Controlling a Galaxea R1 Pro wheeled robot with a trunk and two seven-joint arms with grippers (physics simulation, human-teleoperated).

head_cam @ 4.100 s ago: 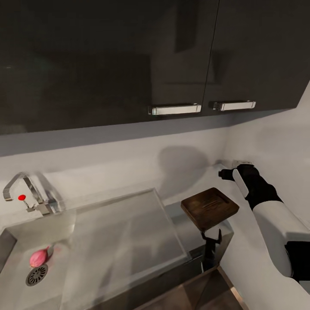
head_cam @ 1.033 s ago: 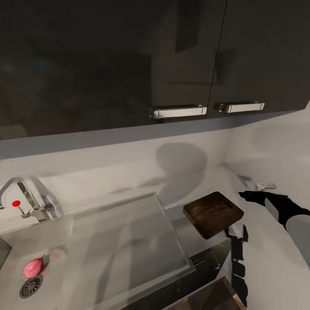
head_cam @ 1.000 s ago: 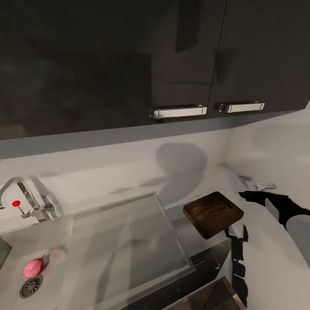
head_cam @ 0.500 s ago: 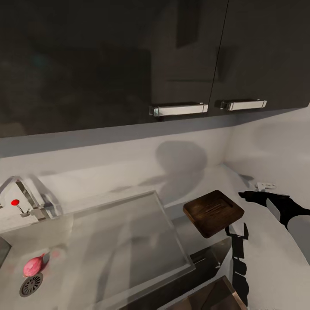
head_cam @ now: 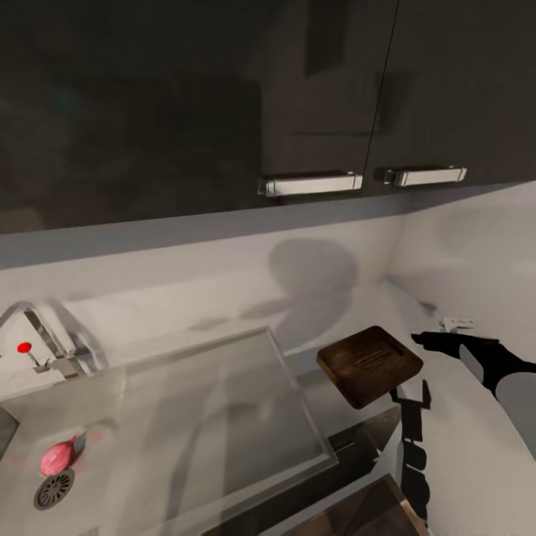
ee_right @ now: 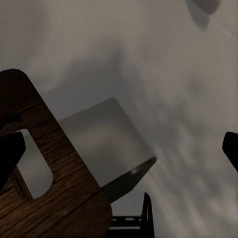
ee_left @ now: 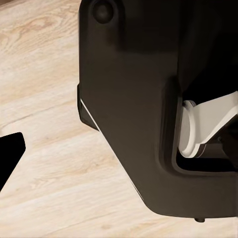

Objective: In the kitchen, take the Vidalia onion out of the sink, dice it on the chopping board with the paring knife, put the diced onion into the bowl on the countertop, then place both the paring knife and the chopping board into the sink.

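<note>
The pink onion [head_cam: 58, 456] lies in the grey sink [head_cam: 22, 417] beside the round drain [head_cam: 53, 489], under the chrome tap [head_cam: 46, 339]. The dark wooden chopping board [head_cam: 370, 365] sits on the countertop [head_cam: 321, 398] right of the drainboard [head_cam: 216, 417]; its slotted end [ee_right: 47, 188] also fills a corner of the right wrist view. My right gripper [head_cam: 423, 339] hovers just right of the board, open and empty, fingertips [ee_right: 7, 153] spread wide. My left gripper [ee_left: 10, 156] hangs low over wooden floor beside my dark body. The paring knife and bowl are out of view.
Dark wall cabinets with metal handles [head_cam: 310, 183] hang overhead. A white wall closes the right side, with a small white object [head_cam: 455, 323] in the corner. A dark jointed piece [head_cam: 413, 439] stands at the counter's front edge below the board.
Since four seconds ago my right arm has dropped from the back corner to beside the board. Over the last second the view has drifted slightly; the onion and board have not moved.
</note>
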